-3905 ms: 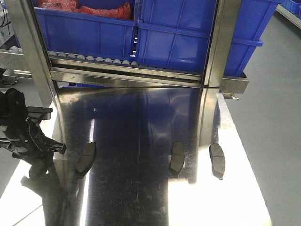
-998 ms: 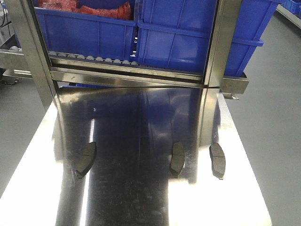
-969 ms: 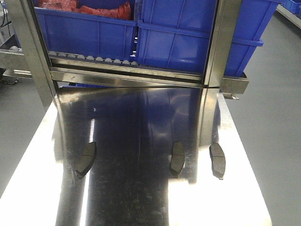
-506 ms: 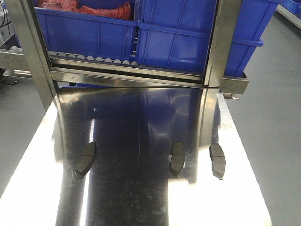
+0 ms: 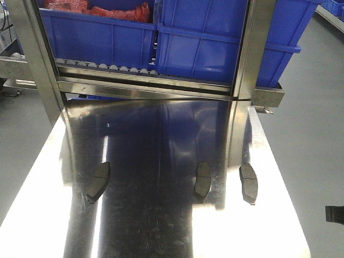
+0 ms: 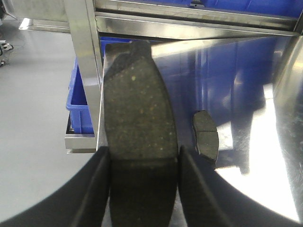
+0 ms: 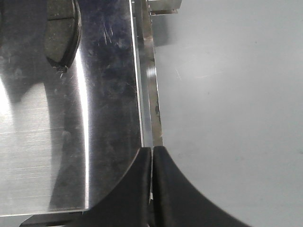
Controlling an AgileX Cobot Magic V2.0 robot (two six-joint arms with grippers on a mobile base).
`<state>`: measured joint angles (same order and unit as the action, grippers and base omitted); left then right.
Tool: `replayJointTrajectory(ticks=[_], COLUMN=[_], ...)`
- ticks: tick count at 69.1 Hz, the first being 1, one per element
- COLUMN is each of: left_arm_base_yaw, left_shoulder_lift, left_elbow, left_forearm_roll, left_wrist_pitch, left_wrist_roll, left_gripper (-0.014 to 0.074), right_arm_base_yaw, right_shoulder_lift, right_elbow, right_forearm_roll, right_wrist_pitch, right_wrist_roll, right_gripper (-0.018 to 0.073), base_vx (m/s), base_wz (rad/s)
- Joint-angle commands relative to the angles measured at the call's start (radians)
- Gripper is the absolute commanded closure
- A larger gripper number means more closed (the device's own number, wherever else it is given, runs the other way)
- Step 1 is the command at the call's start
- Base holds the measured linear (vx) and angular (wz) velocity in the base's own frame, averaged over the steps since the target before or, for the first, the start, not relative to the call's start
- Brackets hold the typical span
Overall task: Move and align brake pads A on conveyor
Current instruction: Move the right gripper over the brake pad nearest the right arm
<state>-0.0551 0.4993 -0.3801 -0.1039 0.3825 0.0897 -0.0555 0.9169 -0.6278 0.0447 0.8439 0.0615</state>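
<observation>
Steel desk (image 5: 161,231), three brake pads A (image 5: 202,179) across its near half.
Left tool (image 6: 142,163) clamps a fourth pad (image 6: 137,113) by its long edges; stiff, dense, likely grippy. Right tool (image 7: 152,158) pinched empty at the desk's right edge.

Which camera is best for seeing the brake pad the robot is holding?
The left wrist view. The dark-grey speckled curved brake pad fills it, clamped in the left end effector. The front and right wrist views miss it, showing only other pads on the shiny steel table.
</observation>
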Motion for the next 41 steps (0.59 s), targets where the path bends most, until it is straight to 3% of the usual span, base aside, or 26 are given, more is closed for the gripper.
replayJointTrajectory(ticks=[1,15,32,41], left_arm_base_yaw=[-0.005,-0.005,-0.005,-0.005], left_shoulder_lift=[0.004,0.004,0.004,0.004], left_elbow=[-0.030,-0.030,-0.030,-0.030], left_forearm_roll=[-0.013,-0.013,-0.013,-0.013], left_wrist_pitch=[-0.099,-0.099,-0.099,-0.099], left_wrist_roll=[-0.002,-0.002,-0.002,-0.002], left_gripper=[0.0603,0.0603,0.0603,0.0603], right_arm_base_yaw=[-0.003,-0.003,-0.003,0.004], right_shoulder_lift=[0.005,0.018,0.062,0.114], right_elbow=[-0.037,-0.054,-0.115,-0.152], right_forearm_roll=[0.001,0.012,0.020,0.085], right_wrist_pitch=[-0.041,-0.035,0.000,0.006], right_wrist_roll=[-0.009,-0.012,-0.024,-0.080], right_gripper=[0.0565,0.0463,0.0142,0.0065], base_vx=[0.00,0.00,0.00,0.00], base_wz=[0.00,0.00,0.00,0.00])
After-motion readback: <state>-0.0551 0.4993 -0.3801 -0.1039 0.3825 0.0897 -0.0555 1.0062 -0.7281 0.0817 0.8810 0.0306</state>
